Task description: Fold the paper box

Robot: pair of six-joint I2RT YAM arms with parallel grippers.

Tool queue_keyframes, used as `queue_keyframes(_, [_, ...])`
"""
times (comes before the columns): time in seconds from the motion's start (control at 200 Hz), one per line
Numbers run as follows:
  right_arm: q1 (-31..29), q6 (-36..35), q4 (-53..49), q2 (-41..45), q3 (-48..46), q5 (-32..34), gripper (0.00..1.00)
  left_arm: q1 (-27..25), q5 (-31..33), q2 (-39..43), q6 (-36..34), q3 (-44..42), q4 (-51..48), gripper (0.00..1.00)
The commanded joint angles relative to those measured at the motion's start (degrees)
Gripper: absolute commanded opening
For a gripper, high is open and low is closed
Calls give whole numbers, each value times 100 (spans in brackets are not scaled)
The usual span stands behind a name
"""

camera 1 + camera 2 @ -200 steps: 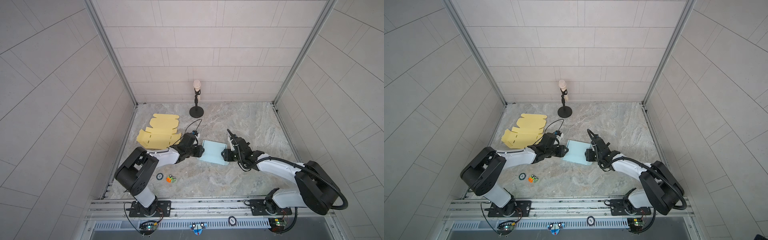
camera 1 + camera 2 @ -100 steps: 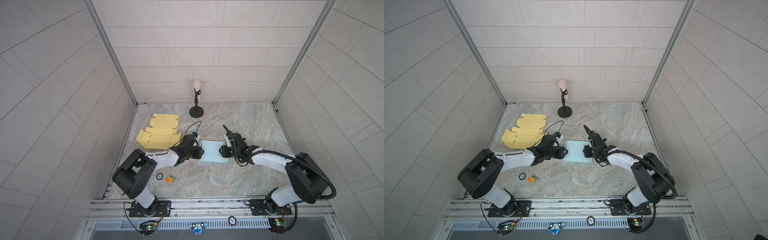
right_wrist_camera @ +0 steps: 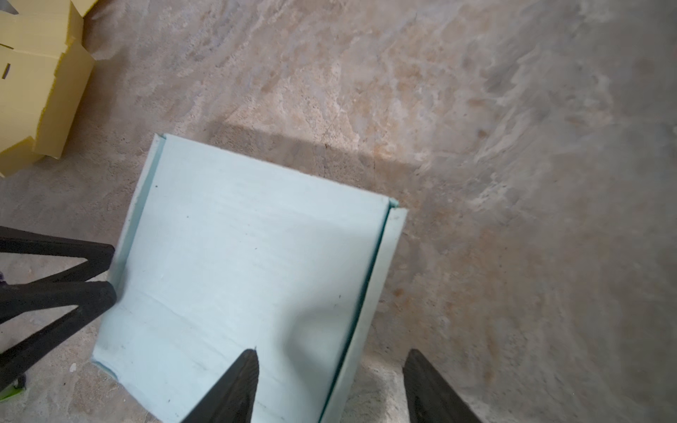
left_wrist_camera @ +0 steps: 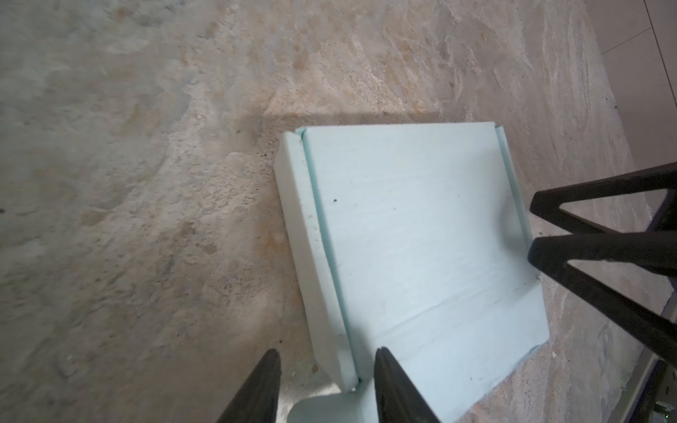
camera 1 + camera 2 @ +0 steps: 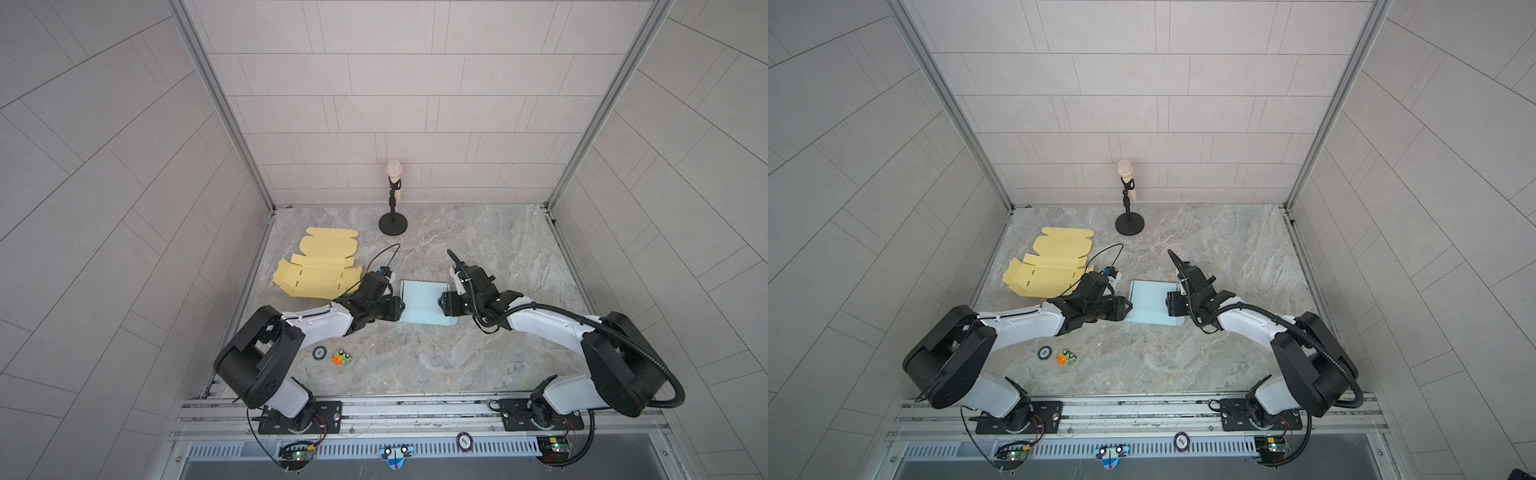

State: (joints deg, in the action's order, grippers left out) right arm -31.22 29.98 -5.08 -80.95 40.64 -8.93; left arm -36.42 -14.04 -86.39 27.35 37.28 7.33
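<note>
A: Where's the paper box (image 5: 422, 305)?
B: Mid-table (image 5: 457, 365), lying between the two arms. It's pale blue, and flat yellow cardboard (image 5: 320, 270) lies to its far left.
A: And the left gripper (image 4: 326, 357)?
B: Its jaws are apart, one finger on each side of the box's left wall.
A: The right gripper (image 3: 331, 353)?
B: Same there: spread wide, astride the right wall.

White links (image 5: 316, 324), black joint housings (image 5: 257, 365), corrugated black cable (image 5: 680, 390), tapered black end effector (image 4: 326, 351).
</note>
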Motion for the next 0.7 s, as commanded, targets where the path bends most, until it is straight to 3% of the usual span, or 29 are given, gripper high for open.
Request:
queue_keyframes(0.0, [-67,-74,-411,393,93,272,68,-108,353,438,-94,-105,-417,47])
queue_keyframes(0.27, [-484,171,-683,960,-239,548,70,-505,602,847,-36,-240,-691,48])
queue_keyframes(0.696, [-998,514,-495,656,-372,699,71,-620,309,589,164,-347,-228,49])
